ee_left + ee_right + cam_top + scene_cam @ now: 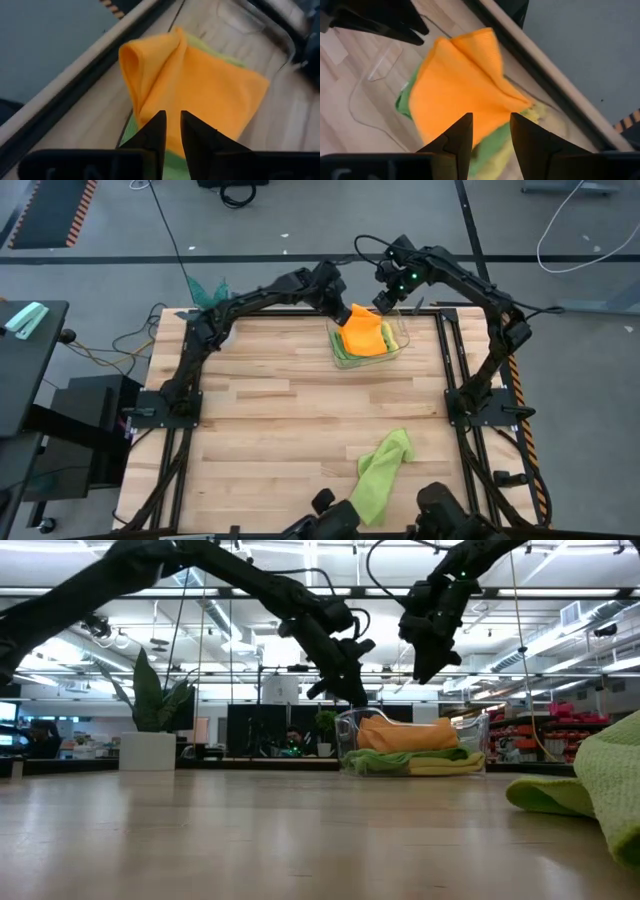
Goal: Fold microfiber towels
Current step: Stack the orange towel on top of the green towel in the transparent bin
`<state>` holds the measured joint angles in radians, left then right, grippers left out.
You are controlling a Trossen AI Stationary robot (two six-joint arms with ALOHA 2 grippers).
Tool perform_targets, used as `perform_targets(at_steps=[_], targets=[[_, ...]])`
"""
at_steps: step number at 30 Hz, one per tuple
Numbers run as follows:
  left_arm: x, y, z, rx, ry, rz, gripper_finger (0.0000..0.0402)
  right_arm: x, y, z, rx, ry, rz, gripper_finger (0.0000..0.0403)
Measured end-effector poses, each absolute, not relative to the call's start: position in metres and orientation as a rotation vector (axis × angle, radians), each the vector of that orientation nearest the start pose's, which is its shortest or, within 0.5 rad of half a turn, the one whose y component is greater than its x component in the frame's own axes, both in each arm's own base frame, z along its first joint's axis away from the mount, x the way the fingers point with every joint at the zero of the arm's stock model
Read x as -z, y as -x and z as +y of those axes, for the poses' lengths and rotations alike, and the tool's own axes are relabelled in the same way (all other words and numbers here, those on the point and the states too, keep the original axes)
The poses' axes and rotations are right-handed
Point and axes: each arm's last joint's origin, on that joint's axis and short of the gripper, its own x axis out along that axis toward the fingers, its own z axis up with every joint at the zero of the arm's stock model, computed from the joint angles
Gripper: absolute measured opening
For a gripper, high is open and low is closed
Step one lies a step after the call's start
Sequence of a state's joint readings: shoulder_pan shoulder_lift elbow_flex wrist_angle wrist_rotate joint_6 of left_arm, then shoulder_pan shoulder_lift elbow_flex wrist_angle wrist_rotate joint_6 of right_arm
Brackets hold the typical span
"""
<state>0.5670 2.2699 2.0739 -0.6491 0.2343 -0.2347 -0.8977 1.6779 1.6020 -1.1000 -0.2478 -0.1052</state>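
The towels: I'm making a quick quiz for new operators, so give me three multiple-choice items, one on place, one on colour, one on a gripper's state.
1. Where does the loose green towel lie?
A. in the clear tray
B. on the table's near side, away from the tray
C. on the floor

2. Which colour tops the pile in the clear tray?
A. orange
B. blue
C. white

3. How do the right gripper fingers stand?
A. shut on the orange towel
B. holding the plant
C. open, holding nothing

Answers: 1 B, it lies alone on bare wood in the high view. 2 A, the orange towel covers green and yellow. 3 C, a gap shows between its fingers above the pile.
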Motion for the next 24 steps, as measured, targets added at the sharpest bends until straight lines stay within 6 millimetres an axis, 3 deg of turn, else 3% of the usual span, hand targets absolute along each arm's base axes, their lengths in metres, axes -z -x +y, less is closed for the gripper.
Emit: perform_targets(at_steps=[10, 24], targets=[[-0.240, -0.433, 0.267, -0.468, 0.538, 0.770, 0.0074, -0.342, -0.189, -0.259, 0.553, -0.455, 0.946, 0.0137], [-0.232, -0.440, 0.259, -0.440, 0.445, 0.820, 0.0085, -0.355, -0.188, -0.259, 0.571, -0.420, 0.839, 0.0137]])
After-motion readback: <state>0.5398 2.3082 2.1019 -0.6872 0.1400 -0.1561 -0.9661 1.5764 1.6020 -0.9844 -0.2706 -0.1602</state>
